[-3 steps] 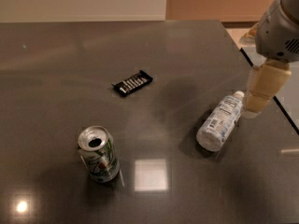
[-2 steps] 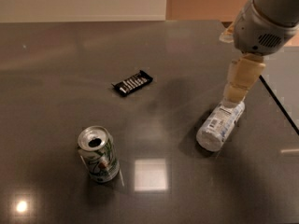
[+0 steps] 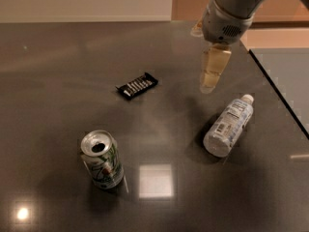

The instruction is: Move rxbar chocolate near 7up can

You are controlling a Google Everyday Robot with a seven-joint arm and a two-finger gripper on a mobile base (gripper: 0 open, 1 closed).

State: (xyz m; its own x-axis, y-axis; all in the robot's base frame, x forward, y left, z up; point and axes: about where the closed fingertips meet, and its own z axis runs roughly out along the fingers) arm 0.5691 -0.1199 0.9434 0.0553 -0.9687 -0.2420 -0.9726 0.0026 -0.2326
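Observation:
The rxbar chocolate (image 3: 137, 85) is a small flat black wrapper with white lettering, lying on the dark table left of centre. The 7up can (image 3: 102, 160) stands upright at the lower left, silver top open, white and green sides. My gripper (image 3: 211, 79) hangs above the table to the right of the bar, its pale fingers pointing down, holding nothing that I can see. It is roughly a can's height away from the bar and far from the can.
A clear plastic bottle (image 3: 228, 127) with a white cap and label lies on its side just below and right of the gripper. The table's right edge (image 3: 280, 93) runs diagonally past the bottle. A light glare patch (image 3: 155, 180) sits near the can.
The arm has swung left and toward the back, from beside the bottle's cap to above the table between bottle and bar. The bar, can and bottle have not moved.

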